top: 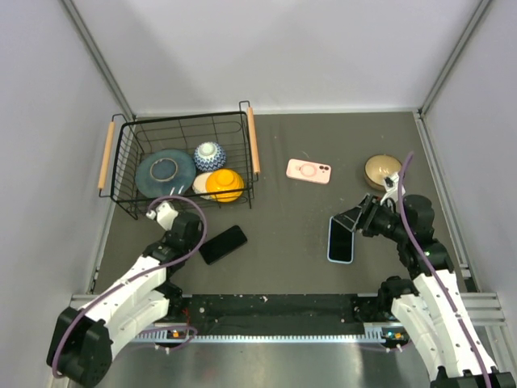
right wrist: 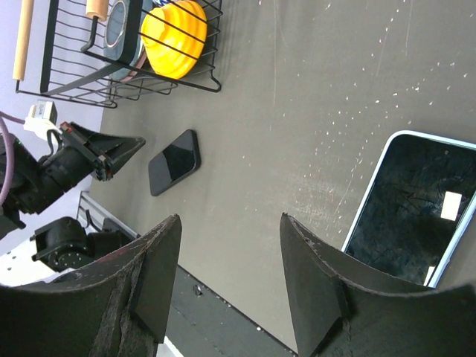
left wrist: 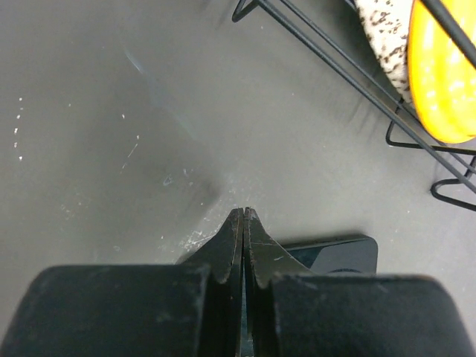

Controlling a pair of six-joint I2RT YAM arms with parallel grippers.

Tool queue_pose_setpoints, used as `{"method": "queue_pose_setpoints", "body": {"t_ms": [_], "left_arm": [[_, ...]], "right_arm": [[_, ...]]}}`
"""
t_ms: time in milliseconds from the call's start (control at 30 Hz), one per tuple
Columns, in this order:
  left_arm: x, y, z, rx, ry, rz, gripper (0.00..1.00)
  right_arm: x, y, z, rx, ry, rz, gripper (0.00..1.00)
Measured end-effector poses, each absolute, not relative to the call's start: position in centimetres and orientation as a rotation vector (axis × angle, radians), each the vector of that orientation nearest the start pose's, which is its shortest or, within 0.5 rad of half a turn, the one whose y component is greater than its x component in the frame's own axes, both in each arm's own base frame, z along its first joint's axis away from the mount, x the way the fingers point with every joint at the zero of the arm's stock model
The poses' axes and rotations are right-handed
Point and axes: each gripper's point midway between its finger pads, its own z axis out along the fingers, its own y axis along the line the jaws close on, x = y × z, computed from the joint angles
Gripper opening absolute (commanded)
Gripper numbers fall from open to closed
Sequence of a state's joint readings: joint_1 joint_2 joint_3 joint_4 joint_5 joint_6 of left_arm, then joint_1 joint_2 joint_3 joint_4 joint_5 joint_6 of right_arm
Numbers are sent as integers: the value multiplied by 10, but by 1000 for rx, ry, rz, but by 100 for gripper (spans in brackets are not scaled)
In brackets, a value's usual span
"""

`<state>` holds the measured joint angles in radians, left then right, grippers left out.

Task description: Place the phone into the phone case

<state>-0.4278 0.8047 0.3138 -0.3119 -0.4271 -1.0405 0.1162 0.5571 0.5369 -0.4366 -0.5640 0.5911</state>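
Dark grey mat (top: 283,218), scuffed and speckled, inside pale walls. Landmark is the black wire basket (top: 121,174) with wooden handles.

- The phone (top: 223,244) lies flat, screen up, just off the basket's near right corner. It is a thin, glossy black slab with rounded corners.
- The phone case (top: 308,170) lies right of the basket, level with its middle and well apart from the phone. It is soft pink with a white ring mark, back up, so the cavity faces down.
- A black-faced slab with a light blue rim (top: 341,241) lies farther right of the basket. It is not the target.
- The left gripper (top: 196,234) is pressed fully closed with nothing in it, low over the mat at the phone's basket-side end.
- The right gripper (top: 349,220) is partly open and empty, at the blue-rimmed slab's far end.

Step in hand, as I judge it, is taking up the phone.
- The fingers need to part first, then straddle the narrow width squarely.
- The slim profile and slick glass leave little edge to bite, so levering one long edge off the mat may help.
- The case likely needs turning cavity-up before seating.
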Motion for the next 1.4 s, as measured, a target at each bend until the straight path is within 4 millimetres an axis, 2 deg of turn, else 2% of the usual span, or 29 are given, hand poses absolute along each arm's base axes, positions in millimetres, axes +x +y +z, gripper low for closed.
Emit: {"method": "queue_pose_setpoints", "body": {"t_ms": [167,400,567,733,933,1167,1233,1267,1300,1333,1367,1400], "left_arm": [[232,-65,37,-873,2169,-234,0],[229,-75,33,-840,2219,-273,0],[223,-76,20,-819,2286,-242,0],[228,-82,18,-776,2314,-252,0],[228,-101,19,-723,2377,-341,0],[200,-130,19,-620,2465,-548,0],[190,-138,19,-572,2491,-607,17],[185,-140,20,-536,2507,-626,60],[180,-142,21,-498,2521,-642,75],[177,-144,22,-457,2528,-649,82],[178,-151,32,-425,2510,-704,97],[183,-153,43,-366,2482,-713,99]], "right_arm": [[198,137,187,122,2088,1007,57],[196,137,184,127,2103,1008,57],[195,137,183,123,2111,1008,56],[193,137,179,123,2133,1009,56],[191,134,169,120,2173,971,56],[192,133,174,116,2181,959,56],[192,133,174,117,2183,959,56],[192,133,174,118,2183,959,56],[192,133,174,118,2183,959,56],[192,133,174,118,2182,960,56],[192,133,174,118,2182,960,56],[192,133,174,118,2180,961,56]]}}
